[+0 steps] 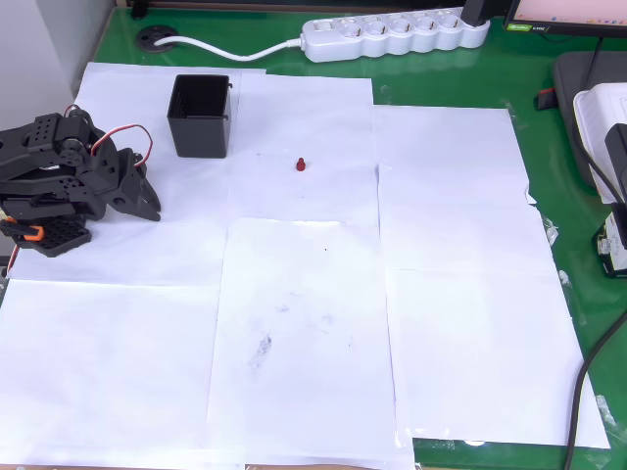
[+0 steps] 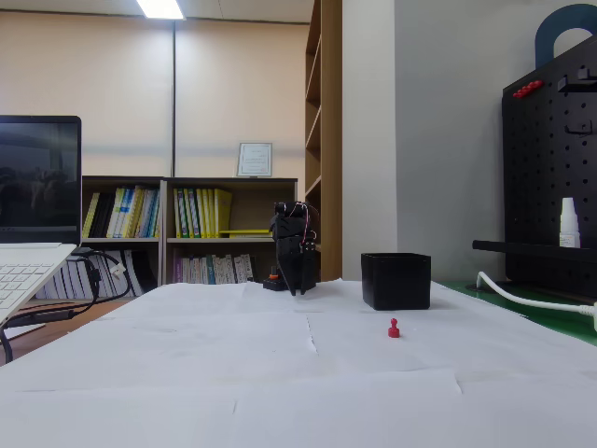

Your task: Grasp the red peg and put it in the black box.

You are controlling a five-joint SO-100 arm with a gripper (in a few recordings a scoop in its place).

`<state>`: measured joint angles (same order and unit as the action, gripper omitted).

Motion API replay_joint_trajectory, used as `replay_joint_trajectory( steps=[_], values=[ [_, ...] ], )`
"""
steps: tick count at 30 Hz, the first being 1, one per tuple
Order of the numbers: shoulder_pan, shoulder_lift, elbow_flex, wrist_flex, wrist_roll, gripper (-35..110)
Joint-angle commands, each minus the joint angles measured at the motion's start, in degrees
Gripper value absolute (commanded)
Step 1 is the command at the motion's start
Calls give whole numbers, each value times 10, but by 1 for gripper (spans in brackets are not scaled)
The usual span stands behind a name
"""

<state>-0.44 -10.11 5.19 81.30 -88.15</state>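
The red peg [image 1: 300, 164] stands upright on the white paper, right of and a little nearer than the black box [image 1: 201, 116]. The box is open-topped and looks empty. My black arm is folded at the left edge of the overhead view. Its gripper [image 1: 149, 204] is shut, holds nothing, and points down at the paper just below the box. In the fixed view the peg [image 2: 394, 328] sits in front of the box [image 2: 396, 280], and the gripper [image 2: 299, 286] hangs left of the box, well behind the peg.
White paper sheets [image 1: 313, 323] cover a green table. A white power strip [image 1: 397, 34] and its cable lie along the far edge. A laptop [image 2: 28, 271] sits at the left of the fixed view and a black pegboard [image 2: 550, 177] at the right.
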Motion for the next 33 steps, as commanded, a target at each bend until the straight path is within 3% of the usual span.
replay_joint_trajectory(
  steps=[1, 21, 28, 31, 33],
  values=[
    [4, -6, 8, 47, 1, 1],
    [6, -6, 8, 47, 1, 1],
    [28, -4, 8, 37, 45, 6],
    [52, 56, 9, 10, -47, 6],
    [88, 130, 33, -45, -192, 6]
  ],
)
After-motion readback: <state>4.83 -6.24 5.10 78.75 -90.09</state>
